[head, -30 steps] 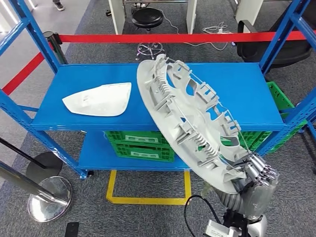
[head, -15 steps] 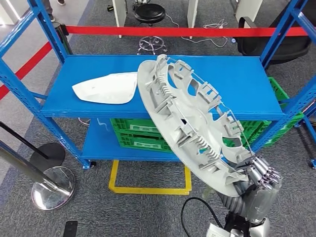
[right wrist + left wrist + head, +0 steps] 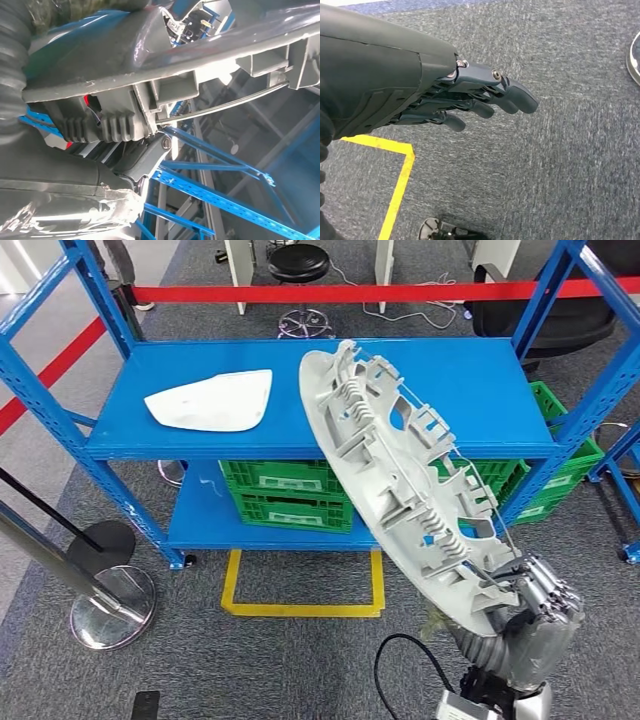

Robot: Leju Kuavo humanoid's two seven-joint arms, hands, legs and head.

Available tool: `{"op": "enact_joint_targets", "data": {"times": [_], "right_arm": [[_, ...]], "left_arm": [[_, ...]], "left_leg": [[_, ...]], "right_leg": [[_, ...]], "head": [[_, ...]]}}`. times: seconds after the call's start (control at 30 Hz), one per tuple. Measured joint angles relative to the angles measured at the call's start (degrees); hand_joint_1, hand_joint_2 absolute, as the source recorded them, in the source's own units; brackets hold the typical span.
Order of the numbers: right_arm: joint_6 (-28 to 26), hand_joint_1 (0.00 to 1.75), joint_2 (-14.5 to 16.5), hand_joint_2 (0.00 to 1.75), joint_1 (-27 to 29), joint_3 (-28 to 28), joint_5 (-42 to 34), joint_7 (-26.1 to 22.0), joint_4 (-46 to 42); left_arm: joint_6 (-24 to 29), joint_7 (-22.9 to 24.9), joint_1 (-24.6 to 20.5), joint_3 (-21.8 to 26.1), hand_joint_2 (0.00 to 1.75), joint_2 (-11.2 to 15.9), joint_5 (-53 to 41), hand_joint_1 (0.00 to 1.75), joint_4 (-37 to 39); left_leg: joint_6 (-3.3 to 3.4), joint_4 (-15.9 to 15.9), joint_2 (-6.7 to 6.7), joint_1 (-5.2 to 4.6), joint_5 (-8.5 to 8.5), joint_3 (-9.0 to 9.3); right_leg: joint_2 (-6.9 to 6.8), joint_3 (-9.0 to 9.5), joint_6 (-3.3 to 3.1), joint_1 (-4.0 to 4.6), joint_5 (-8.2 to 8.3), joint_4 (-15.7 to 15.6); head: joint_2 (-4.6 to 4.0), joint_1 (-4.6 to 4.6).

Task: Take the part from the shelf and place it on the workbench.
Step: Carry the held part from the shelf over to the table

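From the head view, the right hand (image 3: 545,612) grips the grey ribbed part (image 3: 400,480) by its near rim, so the big disc slants up and away from the hand, its far edge hanging over the upper deck of the blue shelf (image 3: 483,400). Held at one edge like this, the part looks clear of the deck rather than resting on it, which suits carrying it off to a workbench; none is in sight. Beyond the part and well apart from the hand, a white panel (image 3: 211,400) lies flat on the same deck, and green crates (image 3: 287,495) sit on the lower one. In the left wrist view, the left hand (image 3: 471,97) hangs over grey carpet with its fingers slightly curled and close together, holding nothing, likely kept low to stay out of the way; a yellow floor line (image 3: 397,187) runs beneath it. In the right wrist view, the part's ribbed underside lies pressed close against the hand's cover, with blue shelf struts behind it.
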Motion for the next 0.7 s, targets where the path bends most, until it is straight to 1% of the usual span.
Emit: {"op": "enact_joint_targets", "data": {"times": [0.03, 0.1, 0.13, 0.17, 0.2, 0.23, 0.27, 0.3, 0.33, 0.37, 0.4, 0.43, 0.47, 0.5, 0.53, 0.57, 0.6, 0.63, 0.67, 0.7], "right_arm": [[0.00, 1.75, 0.00, 1.75, -0.02, -0.07, -0.14, 0.00, -0.16], [-0.01, 1.75, -0.01, 1.75, 0.01, -0.16, -0.33, -0.01, -0.44], [-0.01, 1.75, -0.01, 1.75, 0.05, -0.19, -0.39, -0.01, -0.50], [-0.02, 1.75, -0.01, 1.75, 0.09, -0.22, -0.42, -0.01, -0.54], [-0.02, 1.75, -0.02, 1.75, 0.12, -0.24, -0.43, -0.01, -0.56], [-0.02, 1.75, -0.03, 1.75, 0.15, -0.25, -0.43, -0.01, -0.56], [-0.02, 1.75, -0.06, 1.75, 0.18, -0.25, -0.44, -0.01, -0.57], [-0.02, 1.75, -0.09, 1.75, 0.22, -0.25, -0.43, -0.01, -0.57], [-0.02, 1.75, -0.12, 1.75, 0.27, -0.25, -0.44, -0.01, -0.56], [-0.02, 1.75, -0.14, 1.75, 0.28, -0.25, -0.44, -0.01, -0.56], [-0.02, 1.75, -0.15, 1.75, 0.28, -0.25, -0.43, -0.01, -0.56], [-0.02, 1.75, -0.15, 1.75, 0.26, -0.25, -0.43, -0.01, -0.57], [-0.02, 1.75, -0.15, 1.75, 0.23, -0.25, -0.43, 0.02, -0.61], [-0.02, 1.75, -0.14, 1.75, 0.21, -0.26, -0.42, 0.06, -0.67], [-0.02, 1.75, -0.14, 1.75, 0.19, -0.26, -0.40, 0.12, -0.74], [-0.02, 1.75, -0.14, 1.75, 0.20, -0.27, -0.39, 0.17, -0.80], [-0.02, 1.75, -0.15, 1.75, 0.25, -0.29, -0.36, 0.24, -0.84], [-0.02, 1.75, -0.15, 1.75, 0.29, -0.33, -0.33, 0.32, -0.84], [-0.02, 1.75, -0.15, 1.75, 0.34, -0.40, -0.31, 0.37, -0.84], [-0.03, 1.75, -0.15, 1.75, 0.39, -0.46, -0.28, 0.42, -0.85]], "left_arm": [[0.00, 0.00, -0.03, 0.01, 1.75, -0.01, -0.01, 0.00, 0.01], [0.00, 0.00, -0.03, 0.02, 1.75, -0.03, -0.03, 0.00, 0.02], [0.00, 0.00, -0.05, 0.02, 1.75, -0.08, -0.03, 0.00, 0.02], [0.01, 0.00, -0.09, 0.02, 1.75, -0.10, -0.03, 0.00, 0.02], [0.02, 0.00, -0.15, 0.02, 1.75, -0.11, -0.03, 0.00, 0.02], [0.03, 0.00, -0.22, 0.02, 1.75, -0.10, -0.02, 0.00, 0.02], [0.04, 0.00, -0.24, 0.02, 1.75, -0.07, -0.02, 0.00, 0.02], [0.04, 0.00, -0.24, 0.02, 1.75, -0.05, -0.01, 0.00, 0.02], [0.04, 0.00, -0.23, 0.02, 1.75, -0.05, -0.01, 0.00, 0.02], [0.04, 0.00, -0.23, 0.02, 1.75, -0.06, -0.01, 0.00, 0.02], [0.04, 0.00, -0.24, 0.02, 1.75, -0.07, -0.01, 0.00, 0.03], [0.04, 0.00, -0.26, 0.02, 1.75, -0.09, -0.01, 0.00, 0.03], [0.04, 0.00, -0.26, 0.02, 1.75, -0.12, -0.01, 0.00, 0.04], [0.04, 0.00, -0.25, 0.02, 1.75, -0.15, -0.01, 0.00, 0.04], [0.04, 0.00, -0.26, 0.03, 1.75, -0.18, -0.01, 0.00, 0.04], [0.04, 0.00, -0.25, 0.03, 1.75, -0.19, -0.01, 0.00, 0.04], [0.04, 0.00, -0.23, 0.04, 1.75, -0.18, 0.00, 0.00, 0.04], [0.06, 0.00, -0.20, 0.07, 1.75, -0.13, 0.01, 0.00, 0.04], [0.08, 0.00, -0.13, 0.09, 1.75, -0.07, 0.01, 0.00, 0.04], [0.12, 0.00, -0.03, 0.11, 1.75, -0.05, 0.01, 0.00, 0.04]], "left_leg": [[0.23, -1.86, -0.12, -0.11, -0.12, 0.87], [0.67, -2.99, -0.18, -0.21, -0.16, 0.83], [0.95, -3.38, -0.15, -0.14, -0.04, 0.65], [1.38, -3.76, -0.13, -0.05, 0.18, 0.33], [1.93, -4.12, -0.09, 0.03, 0.51, -0.09], [2.40, -4.28, -0.06, -0.01, 0.86, -0.65], [2.82, -4.22, -0.01, -0.12, 1.38, -1.33], [3.04, -4.19, 0.06, -0.26, 1.89, -1.96], [3.11, -4.15, 0.12, -0.39, 2.40, -2.58], [3.11, -4.07, 0.17, -0.51, 2.92, -3.24], [3.05, -3.98, 0.18, -0.61, 3.42, -3.91], [2.96, -3.88, 0.18, -0.69, 3.94, -4.54], [2.81, -3.75, 0.16, -0.85, 4.43, -5.09], [2.59, -3.65, 0.15, -0.98, 4.96, -5.54], [2.35, -3.58, 0.15, -1.06, 5.55, -5.91], [2.07, -3.57, 0.17, -1.09, 6.16, -6.26], [1.77, -3.61, 0.18, -1.05, 6.83, -6.57], [1.46, -3.57, 0.12, -0.97, 6.96, -6.92], [1.13, -3.06, 0.06, -0.89, 5.97, -7.31], [0.80, -1.70, -0.01, -0.79, 3.80, -7.71]], "right_leg": [[-0.02, -0.41, 0.33, 0.06, 0.37, 0.16], [-0.01, -1.14, 1.06, 0.05, 1.10, 0.36], [0.02, -1.51, 1.36, -0.01, 0.85, 0.56], [0.05, -2.16, 1.63, -0.04, -0.34, 1.44], [0.09, -3.08, 1.82, -0.07, -2.48, 3.48], [0.11, -4.17, 1.98, -0.13, -5.18, 6.60], [0.11, -5.30, 2.10, -0.15, -7.83, 10.54], [0.11, -6.00, 2.18, -0.17, -9.47, 14.20], [0.11, -6.11, 2.21, -0.17, -9.74, 16.59], [0.11, -5.42, 2.16, -0.16, -8.70, 17.25], [0.11, -3.80, 1.99, -0.14, -6.85, 15.86], [0.11, -1.23, 1.69, -0.09, -5.07, 12.66], [0.09, 1.97, 1.35, 0.04, -4.14, 8.27], [0.07, 5.07, 1.07, 0.12, -4.13, 3.66], [0.07, 7.30, 0.86, 0.24, -4.63, 0.11], [0.08, 8.40, 0.72, 0.37, -5.16, -1.95], [0.10, 8.29, 0.56, 0.40, -5.16, -2.70], [0.00, 7.61, 0.24, 0.36, -4.71, -2.66], [-0.09, 6.82, -0.24, 0.26, -4.11, -2.60], [-0.20, 6.02, -0.74, 0.13, -3.42, -2.59]], "head": [[0.00, 0.01], [0.00, 0.02], [0.00, 0.03], [0.00, 0.17], [0.00, 0.29], [0.00, 0.45], [0.00, 0.56], [0.00, 0.57], [0.00, 0.57], [0.00, 0.57], [0.00, 0.57], [0.00, 0.58], [0.00, 0.58], [0.00, 0.53], [0.00, 0.51], [0.00, 0.48], [0.00, 0.45], [0.00, 0.52], [0.00, 0.49], [0.00, 0.44]]}}
